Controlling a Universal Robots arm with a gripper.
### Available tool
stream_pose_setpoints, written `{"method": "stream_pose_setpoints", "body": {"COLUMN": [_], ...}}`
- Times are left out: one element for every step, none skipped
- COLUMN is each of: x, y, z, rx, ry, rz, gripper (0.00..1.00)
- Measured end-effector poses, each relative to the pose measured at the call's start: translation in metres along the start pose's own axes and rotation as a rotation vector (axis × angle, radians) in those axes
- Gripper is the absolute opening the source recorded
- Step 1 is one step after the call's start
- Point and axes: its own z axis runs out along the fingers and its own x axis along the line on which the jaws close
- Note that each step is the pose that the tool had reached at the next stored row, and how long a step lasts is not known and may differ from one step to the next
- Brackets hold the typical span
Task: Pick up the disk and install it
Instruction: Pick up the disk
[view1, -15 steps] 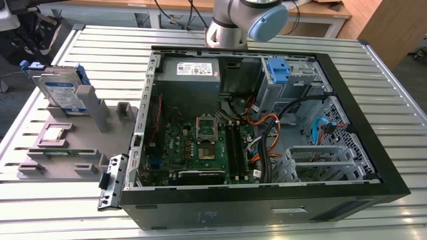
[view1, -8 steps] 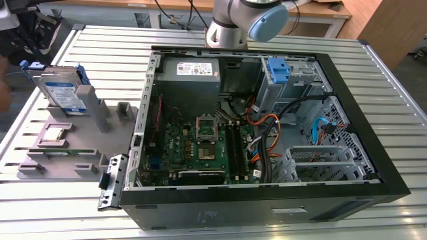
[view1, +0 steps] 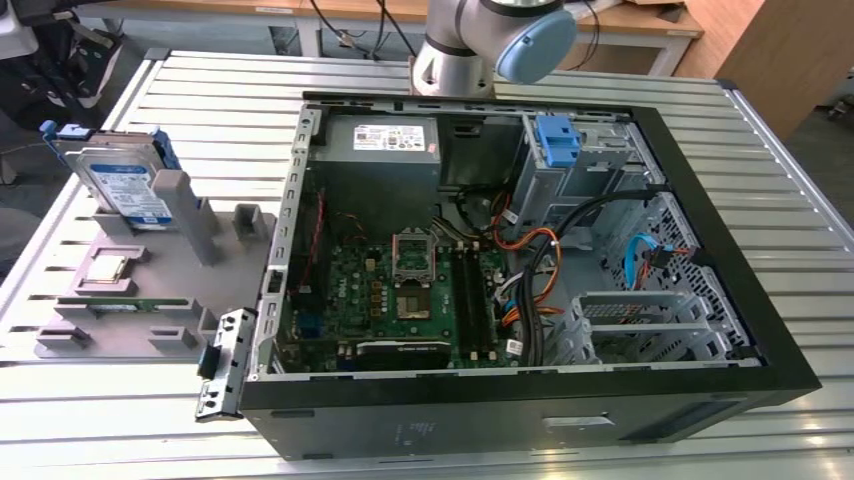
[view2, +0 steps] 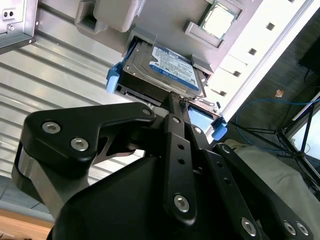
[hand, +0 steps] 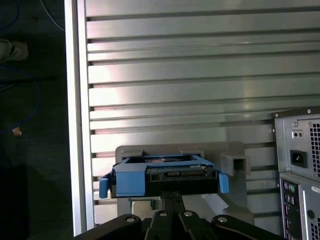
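The disk (view1: 127, 185) is not in the computer yet: it stands on edge in a slot of the grey rack (view1: 187, 215) on the exterior view's left, beside the open case and apart from it. Its white-and-blue label is turned toward the camera and a blue rail shows along each long side. The rack rises from a flat grey plate (view1: 160, 300) lying on the slatted metal table (view1: 801, 200), and a small square silver chip (view1: 107, 268) sits on that plate just in front of the disk. The black computer case (view1: 534, 420) lies on its side with the cover off, so the green board (view1: 400, 290), the loose cables and a blue plastic bracket (view1: 558, 140) at the far end are in plain sight. The base of the arm (view1: 467, 45) stands on the table behind the case. In both wrist views the gripper (hand: 173, 195) is lined up with the disk (hand: 165, 177). Its 2 black fingers are drawn in close together with nothing between them, and their tips point at the disk's near edge, though whether they touch it I cannot tell. In the second wrist view the gripper (view2: 179, 100) aims at the edge of the disk (view2: 165, 65), with the chip (view2: 220, 20) on the plate beyond it.
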Motion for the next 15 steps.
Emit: {"method": "stream_pose_setpoints", "body": {"x": [0.0000, 0.0000, 0.0000, 0.0000, 0.0000, 0.0000, 0.0000, 0.0000, 0.0001, 0.0001, 0.0000, 0.0000, 0.0000, 0.0000, 0.0000], "y": [0.0000, 0.0000, 0.0000, 0.0000, 0.0000, 0.0000, 0.0000, 0.0000, 0.0000, 0.0000, 0.0000, 0.0000, 0.0000, 0.0000, 0.0000], "z": [0.0000, 0.0000, -0.0001, -0.0001, -0.0001, -0.0001, -0.0002, -0.0002, -0.0002, -0.0002, -0.0002, -0.0002, -0.0002, -0.0001, -0.0001], "rx": [0.0000, 0.0000, 0.0000, 0.0000, 0.0000, 0.0000, 0.0000, -0.0002, -0.0005, -0.0010, -0.0016, -0.0020, -0.0023, -0.0026, -0.0029], "ry": [0.0000, -0.0001, 0.0000, 0.0000, 0.0000, 0.0000, 0.0001, 0.0004, 0.0007, 0.0011, 0.0015, 0.0021, 0.0027, 0.0032, 0.0038], "rz": [0.000, 0.000, 0.000, 0.000, 0.000, -0.001, -0.003, -0.007, -0.012, -0.019, -0.026, -0.037, -0.048, -0.060, -0.072], "gripper": [0.11, 0.11, 0.11, 0.11, 0.11, 0.11, 0.11, 0.11, 0.11, 0.11, 0.11, 0.11, 0.11, 0.11, 0.11]}}
